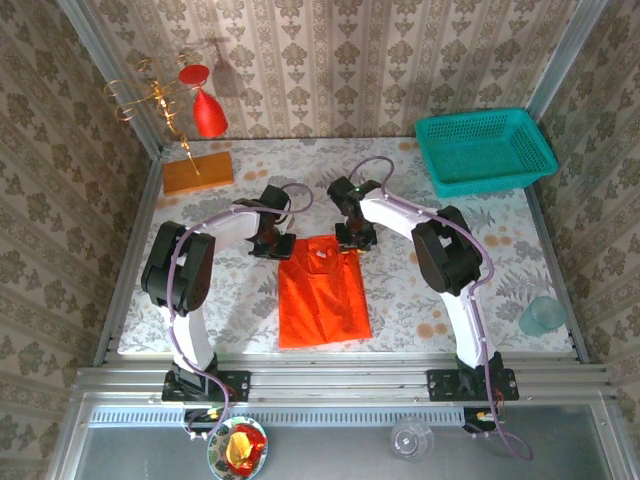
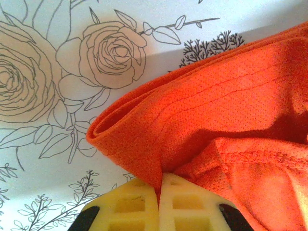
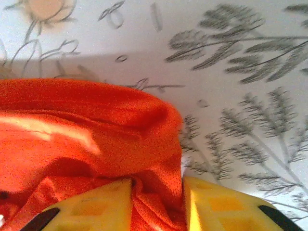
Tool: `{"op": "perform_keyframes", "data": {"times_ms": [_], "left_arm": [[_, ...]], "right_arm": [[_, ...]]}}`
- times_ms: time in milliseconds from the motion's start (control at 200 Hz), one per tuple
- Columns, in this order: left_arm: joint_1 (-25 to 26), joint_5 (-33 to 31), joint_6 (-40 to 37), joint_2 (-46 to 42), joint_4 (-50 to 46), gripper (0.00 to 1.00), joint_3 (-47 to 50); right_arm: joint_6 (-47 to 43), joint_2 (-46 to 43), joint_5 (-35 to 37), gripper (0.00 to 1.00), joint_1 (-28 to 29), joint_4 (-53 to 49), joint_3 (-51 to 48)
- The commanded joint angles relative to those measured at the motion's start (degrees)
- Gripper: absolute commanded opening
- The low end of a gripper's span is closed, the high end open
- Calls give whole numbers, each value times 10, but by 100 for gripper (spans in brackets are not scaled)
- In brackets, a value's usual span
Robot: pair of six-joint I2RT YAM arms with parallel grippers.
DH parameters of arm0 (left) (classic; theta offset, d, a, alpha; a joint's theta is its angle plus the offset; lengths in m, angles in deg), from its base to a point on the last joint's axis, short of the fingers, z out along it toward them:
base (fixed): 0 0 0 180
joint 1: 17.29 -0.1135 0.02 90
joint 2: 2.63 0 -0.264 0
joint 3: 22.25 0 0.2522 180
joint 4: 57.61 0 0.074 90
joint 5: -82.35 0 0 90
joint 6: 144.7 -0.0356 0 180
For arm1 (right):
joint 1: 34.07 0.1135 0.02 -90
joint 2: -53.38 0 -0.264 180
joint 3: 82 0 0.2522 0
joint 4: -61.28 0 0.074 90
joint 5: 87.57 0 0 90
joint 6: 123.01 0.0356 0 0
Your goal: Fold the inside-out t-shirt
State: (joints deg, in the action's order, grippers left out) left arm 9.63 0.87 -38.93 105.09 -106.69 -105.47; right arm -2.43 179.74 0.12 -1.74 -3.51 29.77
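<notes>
The inside-out t-shirt [image 1: 322, 295] lies as a narrow orange-red rectangle in the middle of the table, long side running toward the arms. My left gripper [image 1: 272, 243] is at its far left corner. In the left wrist view that gripper [image 2: 159, 180] is shut, a thin fold of the t-shirt [image 2: 216, 106] pinched between the yellow fingers. My right gripper [image 1: 355, 238] is at the far right corner. In the right wrist view its jaws [image 3: 158, 185] stand a little apart, with a thick bunch of the t-shirt [image 3: 86, 120] filling the gap and touching both fingers.
A teal basket [image 1: 485, 150] stands at the back right. At the back left lie an orange-brown wooden block [image 1: 197, 172] and a red ornament on a gold stand [image 1: 208, 115]. A clear cup [image 1: 545, 316] sits at the table's right edge.
</notes>
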Motion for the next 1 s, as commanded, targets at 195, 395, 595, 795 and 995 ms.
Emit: {"op": "perform_keyframes", "data": {"times_ms": [195,395,595,795,995], "left_arm": [[-4,-9,-9,15,-8,0,25],[-30,-13,-7,-42,29,0,40],[-63,24,-25,-127,95,0,37],[-89,57,-58,-162,125,0,-33],[-107,90,-92,-156,109,0,-190]], "right_arm": [[18,33,-28,19,15,-18,5],[23,-12,-17,0,-2,17,-24],[13,-111,-27,0,-47,78,-51],[-23,-163,-42,0,-85,96,19],[-73,-151,-36,0,-113,26,221]]}}
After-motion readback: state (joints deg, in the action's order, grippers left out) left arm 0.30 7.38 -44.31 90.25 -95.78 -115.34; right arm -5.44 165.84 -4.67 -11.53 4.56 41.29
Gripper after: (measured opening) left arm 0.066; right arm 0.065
